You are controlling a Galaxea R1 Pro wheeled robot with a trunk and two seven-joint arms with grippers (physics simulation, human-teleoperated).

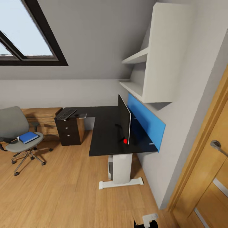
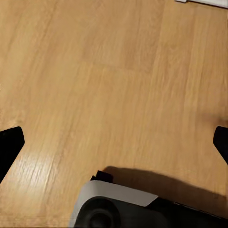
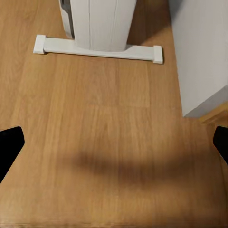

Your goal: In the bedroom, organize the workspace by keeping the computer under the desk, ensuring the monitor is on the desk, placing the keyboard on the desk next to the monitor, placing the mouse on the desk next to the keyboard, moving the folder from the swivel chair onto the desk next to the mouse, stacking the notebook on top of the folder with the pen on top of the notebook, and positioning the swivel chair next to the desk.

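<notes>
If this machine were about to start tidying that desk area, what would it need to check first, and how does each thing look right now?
1. Monitor on the desk: ok, it stands upright by the blue back panel.
2. Keyboard next to the monitor: not ok, it lies at the desk's far end, above the drawer unit.
3. Folder on the desk: not ok, it lies on the swivel chair.
4. Swivel chair next to the desk: not ok, it stands apart from it.
5. Both grippers free: ok, left gripper and right gripper look open over bare floor.
6. Pen's whereabouts: cannot tell.

Open wood floor (image 1: pixel 63 190) before desk (image 1: pixel 104 139); swivel chair (image 1: pixel 19 133) at left.
</notes>
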